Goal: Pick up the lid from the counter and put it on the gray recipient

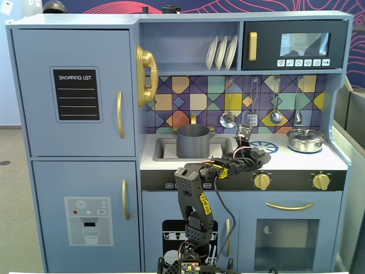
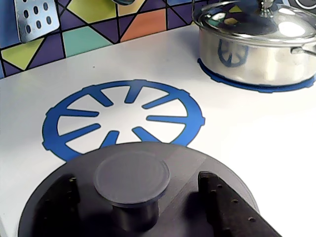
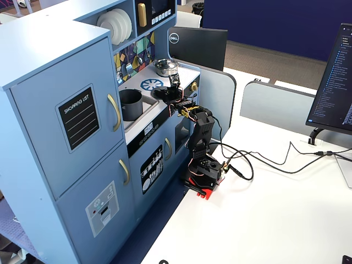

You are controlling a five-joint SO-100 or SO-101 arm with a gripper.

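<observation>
An office, not a real kitchen. A blue toy kitchen (image 3: 82, 110) stands against a white desk (image 3: 264, 220), with a Dell monitor (image 3: 197, 47), gray partitions (image 3: 275, 102) and carpet behind.

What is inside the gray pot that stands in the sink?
In a fixed view, the gray pot stands open without a lid. Its wall hides the inside, so any contents cannot be seen. The lid is at the gripper, apart from the pot.

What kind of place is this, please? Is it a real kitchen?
Probably not: it looks like a toy play kitchen set beside a white desk in an office, with a computer monitor behind it and a small robot arm clamped to the desk.
</observation>
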